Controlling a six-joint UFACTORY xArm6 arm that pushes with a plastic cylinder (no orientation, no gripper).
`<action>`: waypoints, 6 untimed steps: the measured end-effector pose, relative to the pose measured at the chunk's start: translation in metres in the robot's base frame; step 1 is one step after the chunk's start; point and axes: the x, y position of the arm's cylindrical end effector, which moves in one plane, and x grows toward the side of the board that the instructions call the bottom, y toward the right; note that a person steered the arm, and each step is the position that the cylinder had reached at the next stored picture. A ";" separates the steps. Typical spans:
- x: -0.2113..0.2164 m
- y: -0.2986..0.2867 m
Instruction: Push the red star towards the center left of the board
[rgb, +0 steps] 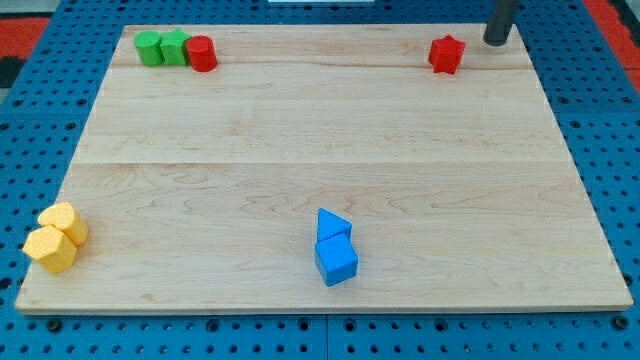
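Your rig has no gripper to open or close, only a straight dark rod, and my tip (496, 42) sits at the view's top right edge of the pale wooden board (330, 130), just to the right of the small red star-shaped block (446, 54) and not touching it. That star rests near the board's top right corner, well apart from everything else. Judge it as light, rigid and quick to slide on the smooth wood, and its points will probably make it spin if you strike off-centre. Meet its right face squarely, slightly on the upper side, since the centre left lies far across and lower. The red cylinder (202, 53) and two green blocks (163, 47) sit top left, yellow blocks (56, 238) bottom left, blue blocks (335, 248) bottom centre.
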 end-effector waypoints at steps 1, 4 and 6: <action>0.002 -0.036; 0.024 -0.077; 0.053 -0.098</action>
